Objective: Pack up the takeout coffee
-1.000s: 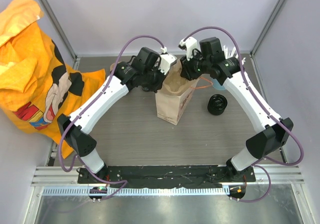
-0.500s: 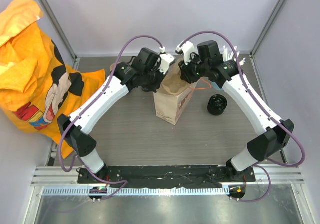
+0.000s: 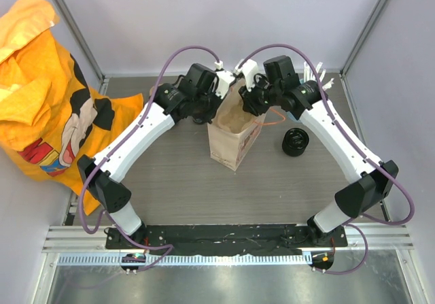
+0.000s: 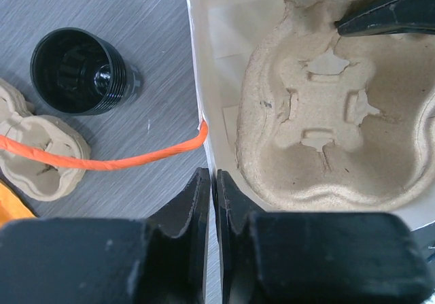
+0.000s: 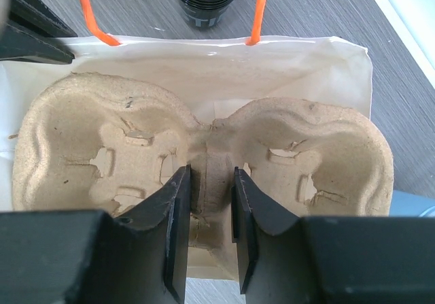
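Though the table (image 3: 170, 175) carries several things, only three matter here. The paper bag (image 3: 228, 147) stands open at its middle. The left gripper (image 4: 209, 178) is pinched almost shut on the thin edge of one bag wall, which I judge is to steady the mouth. The paper is soft and will fold or tear if pulled hard.

Inside the bag lies the cup carrier (image 5: 102, 141), a light and fairly stiff pulp tray with two wells. The right gripper (image 5: 211, 173) is clamped on the ridge between those wells.

The cup (image 3: 295, 141) is not yet packed. It stands upright on the table, just beside the bag on the right arm's side, apart from both grippers. It is small, black and tapered, with ribs around its upper part. Whether it is full cannot be told, so it should be treated as top-heavy and spillable.

Its wall is probably thin and smooth. A hard squeeze could dent it, and a loose grip could let the taper slip. The best hold looks to be across the ribbed band, kept upright and lowered into a well.
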